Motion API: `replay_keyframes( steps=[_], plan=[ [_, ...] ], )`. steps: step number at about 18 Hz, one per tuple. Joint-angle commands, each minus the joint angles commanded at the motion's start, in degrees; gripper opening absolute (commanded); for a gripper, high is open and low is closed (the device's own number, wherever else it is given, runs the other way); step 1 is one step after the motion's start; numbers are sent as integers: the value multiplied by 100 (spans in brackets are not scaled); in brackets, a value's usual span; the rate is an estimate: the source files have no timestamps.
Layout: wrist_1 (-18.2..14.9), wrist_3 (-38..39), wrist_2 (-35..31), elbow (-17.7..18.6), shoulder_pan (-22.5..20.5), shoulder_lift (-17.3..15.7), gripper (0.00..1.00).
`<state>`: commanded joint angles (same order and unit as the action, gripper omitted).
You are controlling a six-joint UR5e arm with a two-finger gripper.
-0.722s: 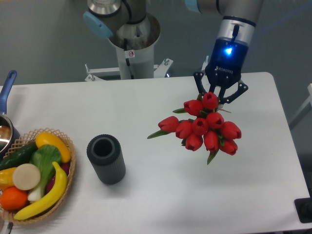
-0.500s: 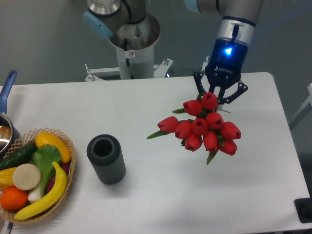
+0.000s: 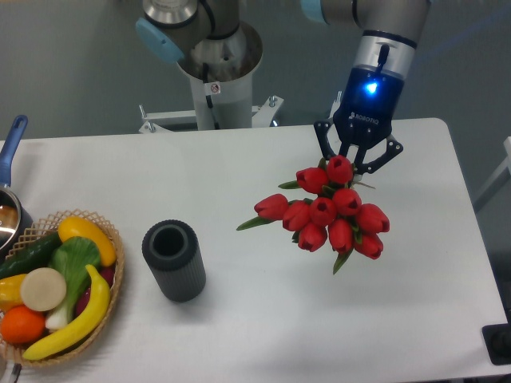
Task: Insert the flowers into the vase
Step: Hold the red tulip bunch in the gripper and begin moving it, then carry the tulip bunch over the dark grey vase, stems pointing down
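The flowers (image 3: 327,209), a bunch of red tulip buds with green leaves, hang from my gripper (image 3: 357,161) above the right half of the white table. The gripper is shut on the bunch's stems, which the buds hide. The vase (image 3: 173,259), a dark grey ribbed cylinder with an open round mouth, stands upright on the table at the left of centre, well to the left of the flowers and lower in the picture.
A wicker basket (image 3: 113,281) with banana, orange and vegetables sits at the front left edge. A blue-handled metal pot (image 3: 11,152) is at the far left. The arm's base column (image 3: 214,80) stands behind the table.
The gripper and the flowers have moved a little to the left. The vase has not moved.
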<state>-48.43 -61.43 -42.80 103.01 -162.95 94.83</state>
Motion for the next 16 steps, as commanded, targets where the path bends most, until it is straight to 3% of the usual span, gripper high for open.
replay_keyframes(
  steps=[6,16],
  plan=[
    [255,0,157,-26,202,115,14],
    [369,-184,2344,-79,510,141,14]
  ],
)
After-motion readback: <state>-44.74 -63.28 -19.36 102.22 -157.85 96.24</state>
